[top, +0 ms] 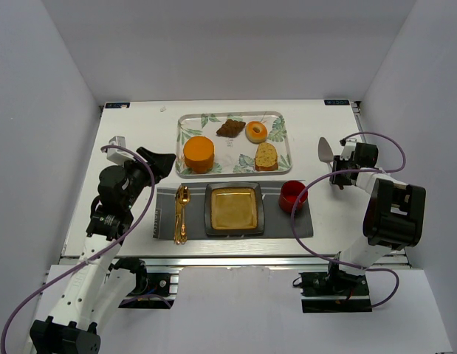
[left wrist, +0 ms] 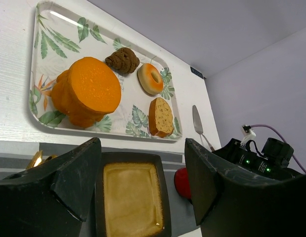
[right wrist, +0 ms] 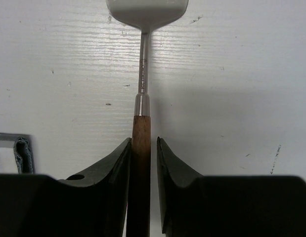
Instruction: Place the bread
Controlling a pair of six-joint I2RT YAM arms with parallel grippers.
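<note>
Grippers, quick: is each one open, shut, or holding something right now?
Left gripper: open, holding nothing.
Right gripper: still closing around the wooden handle of the spatula.

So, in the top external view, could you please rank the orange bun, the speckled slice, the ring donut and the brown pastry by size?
1. thick round orange bun
2. tan speckled rectangular slice, slightly ahead
3. small ring donut and dark brown lumpy pastry: too alike to rank

Blade of the spatula (right wrist: pixel 142 106) cut off by the top edge in the right wrist view; red cup (left wrist: pixel 181 181) largely hidden behind the left gripper (left wrist: pixel 142 145).
</note>
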